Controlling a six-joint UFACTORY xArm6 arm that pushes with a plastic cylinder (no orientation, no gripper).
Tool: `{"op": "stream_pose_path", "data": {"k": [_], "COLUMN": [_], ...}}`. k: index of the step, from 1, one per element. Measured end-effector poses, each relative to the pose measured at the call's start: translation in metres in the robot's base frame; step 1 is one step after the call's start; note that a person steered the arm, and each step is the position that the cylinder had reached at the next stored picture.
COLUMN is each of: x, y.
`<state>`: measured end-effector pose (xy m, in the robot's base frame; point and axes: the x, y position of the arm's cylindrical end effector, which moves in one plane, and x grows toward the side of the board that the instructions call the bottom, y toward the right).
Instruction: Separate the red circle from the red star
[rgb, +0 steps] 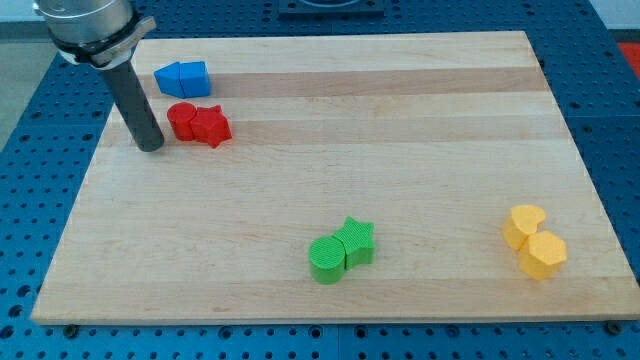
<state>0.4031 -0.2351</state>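
Nearest, toward the view's bottom, sit the pairs that play no part: a green circle (326, 260) touching a green star (356, 241) at about 6 o'clock on the desk (330, 130), and at 4 o'clock a yellow heart (524, 225) pressed against a yellow hexagon (544, 254). Farther up, at roughly 10 o'clock, lie the task's things: the red circle (182, 120) and the red star (211, 126), touching, the circle on the view's left. My tip (149, 146) rests on the desk just beside the circle, at its 8 o'clock, apart from it or barely so. There is no gripper on this arm, only the rod, so nothing is held or clamped. Beyond the red pair, near the top edge, are two blue blocks (182, 78) joined together, their shapes hard to tell. To do this step well, I judge a push from here toward 3 o'clock would shove both reds along together; better to bring the tip round to the seam between them, from the 6 o'clock side, and wedge the circle off toward 9 o'clock, keeping clear of the blue blocks above.
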Motion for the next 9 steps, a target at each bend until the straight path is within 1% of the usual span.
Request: {"op": "stream_pose_path", "data": {"k": [2, 3, 4, 9], "x": [-0.033, -0.033, -0.033, -0.033], "y": [-0.001, -0.001, 0.016, 0.162]}}
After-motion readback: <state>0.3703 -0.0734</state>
